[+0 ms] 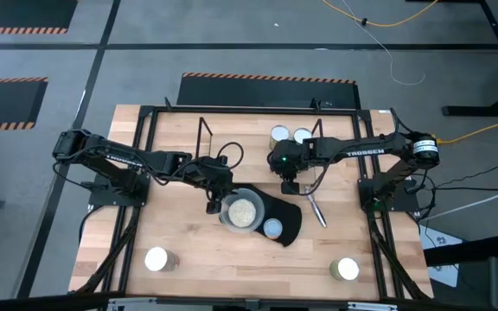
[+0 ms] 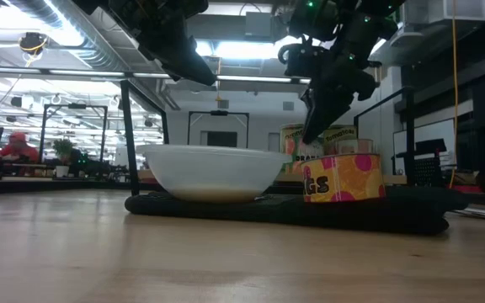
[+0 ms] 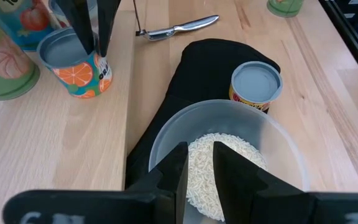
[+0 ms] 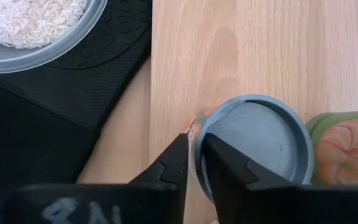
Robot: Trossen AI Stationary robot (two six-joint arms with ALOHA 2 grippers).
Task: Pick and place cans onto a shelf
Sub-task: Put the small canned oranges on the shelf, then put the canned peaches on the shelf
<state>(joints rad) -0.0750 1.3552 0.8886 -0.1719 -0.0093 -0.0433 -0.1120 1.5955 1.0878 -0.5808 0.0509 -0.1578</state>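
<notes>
The wooden table (image 1: 188,250) runs off the bottom of the high view. The shelf (image 1: 201,134) shows as a wooden board with cans standing on it. The right arm carries white "TROSSEN" lettering.

The black textured rubber mat (image 4: 73,81) lies just beside the right gripper (image 4: 193,140). On the mat, the translucent plastic bowl of white rice (image 3: 222,165) sits directly under the left gripper (image 3: 197,152), which hides the near rim. That claw is drawn almost together with nothing between its fingers, and the low view shows it well above the bowl.

The right claw is pinched onto the rim of an orange-print tin (image 4: 253,146) with a smooth blue-grey recessed top; its own fingers hide the contact. Touching that tin, a green-label can (image 4: 347,146) is cut off by the edge. A yellow-label can (image 3: 255,84) stands on the mat beyond the left claw; low down it shows the letters "GS".
</notes>
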